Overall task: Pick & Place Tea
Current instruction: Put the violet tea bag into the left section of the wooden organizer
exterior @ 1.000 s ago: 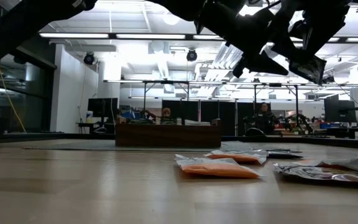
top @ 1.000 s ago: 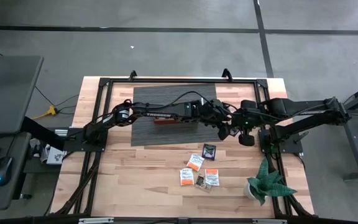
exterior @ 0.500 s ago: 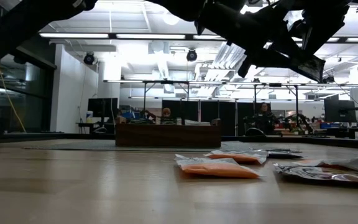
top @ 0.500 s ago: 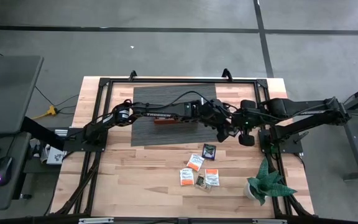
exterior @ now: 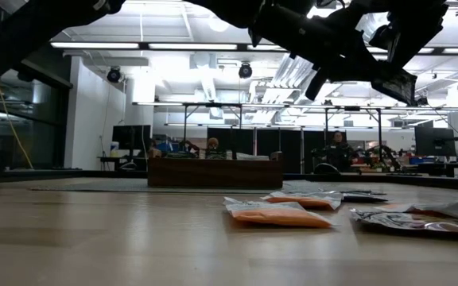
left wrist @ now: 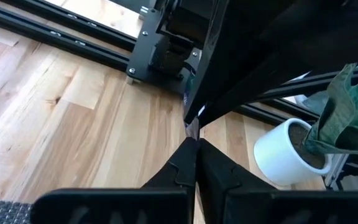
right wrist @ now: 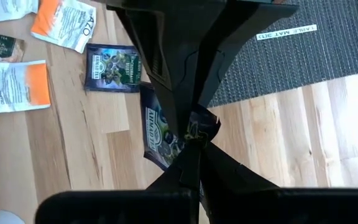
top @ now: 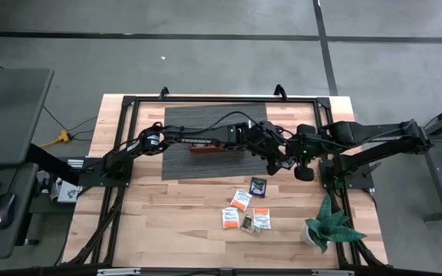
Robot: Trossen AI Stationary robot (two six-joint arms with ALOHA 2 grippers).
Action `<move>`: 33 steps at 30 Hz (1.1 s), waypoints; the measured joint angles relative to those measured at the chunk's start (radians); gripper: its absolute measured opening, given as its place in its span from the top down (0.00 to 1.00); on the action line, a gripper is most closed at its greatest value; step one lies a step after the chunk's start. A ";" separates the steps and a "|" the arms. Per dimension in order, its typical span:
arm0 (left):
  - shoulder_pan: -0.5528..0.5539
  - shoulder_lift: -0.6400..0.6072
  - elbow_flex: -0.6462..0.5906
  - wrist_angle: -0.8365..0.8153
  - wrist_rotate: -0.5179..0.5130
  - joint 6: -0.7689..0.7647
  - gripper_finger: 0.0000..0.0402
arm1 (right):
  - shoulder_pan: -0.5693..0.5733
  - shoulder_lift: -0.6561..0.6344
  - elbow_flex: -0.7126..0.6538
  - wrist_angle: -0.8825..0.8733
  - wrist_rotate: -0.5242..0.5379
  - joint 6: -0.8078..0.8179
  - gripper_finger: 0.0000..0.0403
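A dark blue tea sachet [right wrist: 163,134] hangs in the air just off the mat's right edge. My right gripper [right wrist: 191,158] and my left gripper [left wrist: 196,146] are both shut on it, and they meet at mid-table right [top: 286,163]. Several more sachets lie flat on the wood nearer the front: a dark one [top: 258,184], orange-and-white ones [top: 241,200] [top: 262,218], and a small dark one [top: 248,223]. The brown wooden tray [top: 206,149] sits on the dark mat [top: 183,161], partly under my left arm. My left gripper pinches the sachet between its two fingertips; only a thin sliver [left wrist: 191,129] shows there, edge-on. Its fingers [right wrist: 166,81] slant down from the table's left and meet the sachet right beside the other gripper's tips. The sachet is clear of the table. My right gripper pinches a crumpled corner of the sachet [right wrist: 199,127] between its two fingers, which point steeply down. The rest of the sachet sticks out sideways from the tips, tilted and lifted clear of the wood.
A potted plant [top: 327,224] in a white pot [left wrist: 284,152] stands at the front right corner. Black frame rails [top: 121,146] run along both sides of the table. In the low view the sachets [exterior: 281,213] lie in the foreground, with the tray [exterior: 213,171] behind.
My left gripper has stayed in place, swung its wrist a little, and shut its fingers on the dark sachet held up by my right gripper. The sachet has stayed lifted.
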 joint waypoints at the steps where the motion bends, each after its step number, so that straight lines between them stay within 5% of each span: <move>1: 0.000 0.000 0.000 0.000 -0.001 0.000 1.00 | 0.000 -0.004 0.000 -0.001 -0.006 0.000 1.00; 19: 0.021 -0.006 0.004 0.041 -0.019 0.036 1.00 | -0.137 -0.230 -0.001 -0.008 -0.015 0.108 0.99; 33: 0.030 0.002 -0.002 0.049 0.019 0.034 1.00 | -0.161 -0.221 0.001 0.023 0.051 0.101 0.69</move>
